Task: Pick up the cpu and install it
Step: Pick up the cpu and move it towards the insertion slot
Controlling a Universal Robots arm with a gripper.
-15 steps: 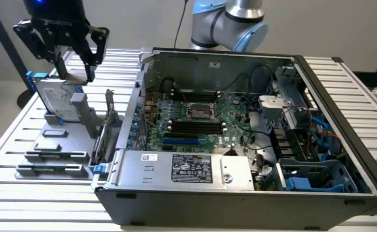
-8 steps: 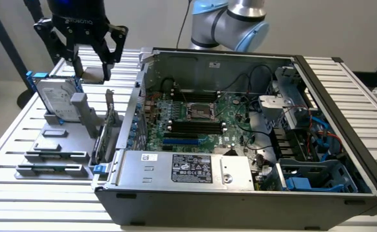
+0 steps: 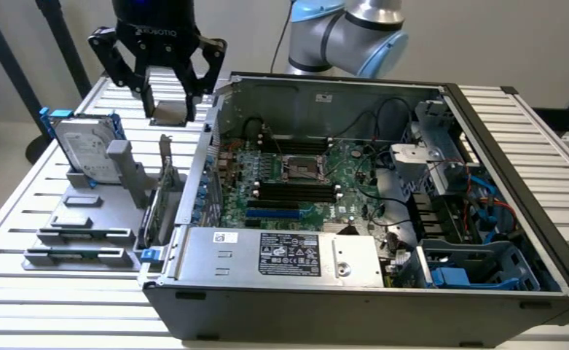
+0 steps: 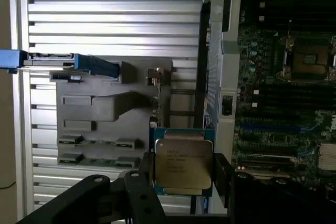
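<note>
One gripper clamps one cpu beside one open computer case.

Slatted light metal surface. Two things sit directly on it. An open computer case lies on its side toward the exterior view's right. A grey holder fixture sits flat just beside it, on the exterior view's left.

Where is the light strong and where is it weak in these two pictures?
Exterior view: soft, even light; the case inside is slightly shaded. Wrist view: the table is bright, the cpu catches light on its top, the tool holding it is nearly black, the board is dim.
</note>
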